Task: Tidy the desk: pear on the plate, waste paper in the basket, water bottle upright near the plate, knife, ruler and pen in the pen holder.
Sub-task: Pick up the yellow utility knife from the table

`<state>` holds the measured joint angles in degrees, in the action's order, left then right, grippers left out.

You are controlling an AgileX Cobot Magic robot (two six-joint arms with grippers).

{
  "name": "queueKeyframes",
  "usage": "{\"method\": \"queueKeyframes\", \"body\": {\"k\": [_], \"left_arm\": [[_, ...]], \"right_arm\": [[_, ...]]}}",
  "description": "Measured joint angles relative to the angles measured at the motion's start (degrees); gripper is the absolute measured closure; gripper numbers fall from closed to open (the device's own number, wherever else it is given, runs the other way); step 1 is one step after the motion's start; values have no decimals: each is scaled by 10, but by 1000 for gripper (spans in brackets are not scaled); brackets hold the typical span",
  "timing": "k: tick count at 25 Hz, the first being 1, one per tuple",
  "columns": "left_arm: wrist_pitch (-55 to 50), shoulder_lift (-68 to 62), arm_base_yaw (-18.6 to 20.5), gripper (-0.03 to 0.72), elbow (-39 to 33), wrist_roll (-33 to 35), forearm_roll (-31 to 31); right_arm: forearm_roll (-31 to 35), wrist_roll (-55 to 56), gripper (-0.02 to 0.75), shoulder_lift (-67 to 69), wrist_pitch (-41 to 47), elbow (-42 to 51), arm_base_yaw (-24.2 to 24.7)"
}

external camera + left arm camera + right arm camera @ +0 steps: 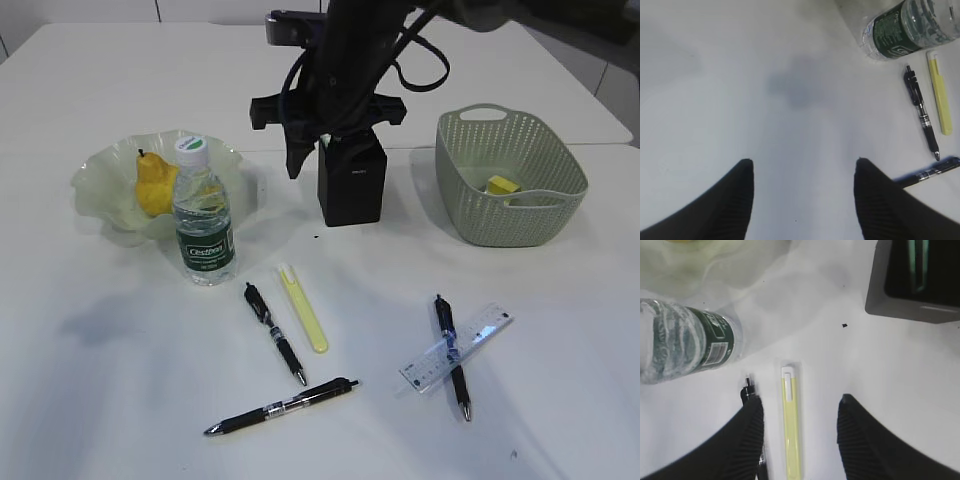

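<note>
Three jobs look done, with the pear (152, 186) in the plate (100, 178), the water bottle (204, 214) upright beside it and yellow paper (501, 185) in the basket (470, 200), while the yellow knife (791, 427) lies on the desk (560, 380) between the right gripper's (799, 412) spread, empty jaws, and ruler (470, 340), pens and the spread, idle left gripper (802, 172) wait.

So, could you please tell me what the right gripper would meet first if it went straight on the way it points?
Probably the yellow knife, lying flat on the desk between the open fingers; height is unclear.
</note>
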<state>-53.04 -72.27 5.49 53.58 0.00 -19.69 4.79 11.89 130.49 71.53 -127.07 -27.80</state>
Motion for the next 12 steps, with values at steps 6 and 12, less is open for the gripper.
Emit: {"method": "queueKeyframes", "body": {"k": [6,12], "left_arm": [[0,0,0,240,0,0,7],[1,0,0,240,0,0,8]], "right_arm": [[1,1,381,27,-1,0,-11],[5,3,381,60,-2,0,-16]]}}
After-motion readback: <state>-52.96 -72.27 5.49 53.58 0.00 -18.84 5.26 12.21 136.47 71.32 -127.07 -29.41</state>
